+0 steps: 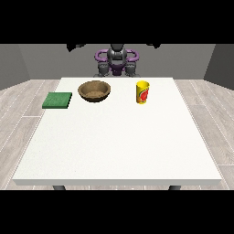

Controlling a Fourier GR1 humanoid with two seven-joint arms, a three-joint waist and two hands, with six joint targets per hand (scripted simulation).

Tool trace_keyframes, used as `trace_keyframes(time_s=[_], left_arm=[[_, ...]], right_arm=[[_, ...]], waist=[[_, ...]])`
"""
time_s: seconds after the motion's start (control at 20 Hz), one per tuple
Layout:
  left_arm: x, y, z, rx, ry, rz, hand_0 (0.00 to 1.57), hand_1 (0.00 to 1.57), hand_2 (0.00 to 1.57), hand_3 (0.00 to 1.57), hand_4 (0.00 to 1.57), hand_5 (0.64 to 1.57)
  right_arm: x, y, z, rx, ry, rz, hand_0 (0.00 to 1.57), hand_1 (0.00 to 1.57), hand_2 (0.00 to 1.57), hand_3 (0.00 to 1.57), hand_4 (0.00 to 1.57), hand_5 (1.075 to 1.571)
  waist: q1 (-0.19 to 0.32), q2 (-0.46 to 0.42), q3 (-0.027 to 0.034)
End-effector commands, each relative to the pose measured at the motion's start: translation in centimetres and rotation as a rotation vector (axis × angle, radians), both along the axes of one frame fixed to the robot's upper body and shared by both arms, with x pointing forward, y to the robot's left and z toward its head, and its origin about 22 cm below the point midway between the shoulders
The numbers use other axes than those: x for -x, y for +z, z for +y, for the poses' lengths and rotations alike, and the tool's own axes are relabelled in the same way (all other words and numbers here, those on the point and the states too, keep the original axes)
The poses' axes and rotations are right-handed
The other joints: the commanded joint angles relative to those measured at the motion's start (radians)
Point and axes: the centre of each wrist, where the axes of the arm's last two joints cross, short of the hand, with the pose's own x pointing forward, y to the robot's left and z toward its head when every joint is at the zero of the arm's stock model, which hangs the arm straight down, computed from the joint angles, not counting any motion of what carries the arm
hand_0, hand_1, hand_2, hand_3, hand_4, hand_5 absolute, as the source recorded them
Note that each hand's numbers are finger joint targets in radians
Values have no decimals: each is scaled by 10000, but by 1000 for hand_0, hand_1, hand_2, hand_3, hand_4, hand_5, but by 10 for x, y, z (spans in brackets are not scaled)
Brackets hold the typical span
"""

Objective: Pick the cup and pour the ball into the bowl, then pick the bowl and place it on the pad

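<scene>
Standing untouched: yellow cup (142,92), wooden bowl (94,90), green pad (57,100). Hands showing nowhere (state untellable, so no hand-relative places). Awaiting first step: reaching for cup.

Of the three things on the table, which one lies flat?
The green pad at the view's left; the brown bowl and the yellow cup both stand upright.

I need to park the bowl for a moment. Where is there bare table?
The whole near half of the table, camera-side of the green pad, wooden bowl and yellow cup, is bare. There is also a gap between bowl and cup, and bare surface from the cup to the table's right edge. The far row is busiest.
</scene>
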Motion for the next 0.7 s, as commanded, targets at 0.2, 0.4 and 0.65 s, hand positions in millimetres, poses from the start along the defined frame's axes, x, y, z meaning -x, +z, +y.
trace_keyframes(time_s=[0.2,0.4,0.65], left_arm=[[33,14,-28,682,-107,-1512,0,0,0,0,0,1490],[2,40,-18,-48,-89,-2491,0,0,0,0,0,1437],[-31,45,-13,-609,-7,-3399,0,0,0,0,0,1335]], right_arm=[[17,-15,-17,-596,-227,-1110,0,0,0,0,0,1566],[-15,12,12,-539,527,-1637,0,0,0,0,0,1564],[-50,31,-4,-437,663,-2544,0,0,0,0,0,1566]], waist=[[211,998,20],[-147,1964,17],[-223,3456,17]])
